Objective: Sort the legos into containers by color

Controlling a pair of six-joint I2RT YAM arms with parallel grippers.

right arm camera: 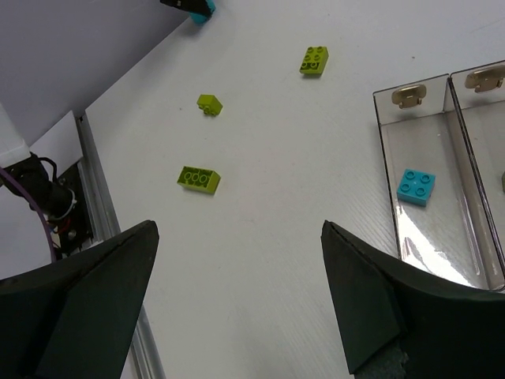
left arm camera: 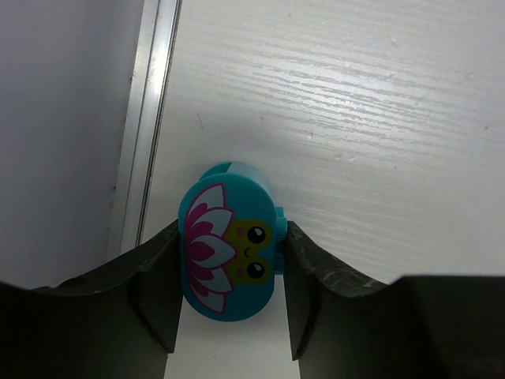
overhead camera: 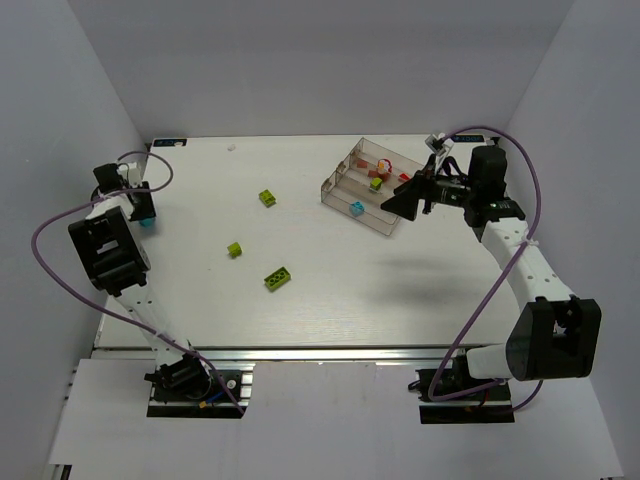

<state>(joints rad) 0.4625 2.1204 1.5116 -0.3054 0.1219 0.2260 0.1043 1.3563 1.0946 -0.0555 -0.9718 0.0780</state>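
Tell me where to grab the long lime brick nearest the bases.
From above, pinch the long lime brick across its narrow width, on the two long sides. It lies flat, studs up, skewed on the table; rotate to match its angle.

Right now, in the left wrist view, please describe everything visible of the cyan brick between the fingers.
The cyan brick is a rounded piece of glossy plastic. Its printed face shows magenta-and-white lotus petals and a lime green face with two black eyes. The left gripper clamps it from both sides, over the white table near the metal edge rail. Whether it touches the table I cannot tell.
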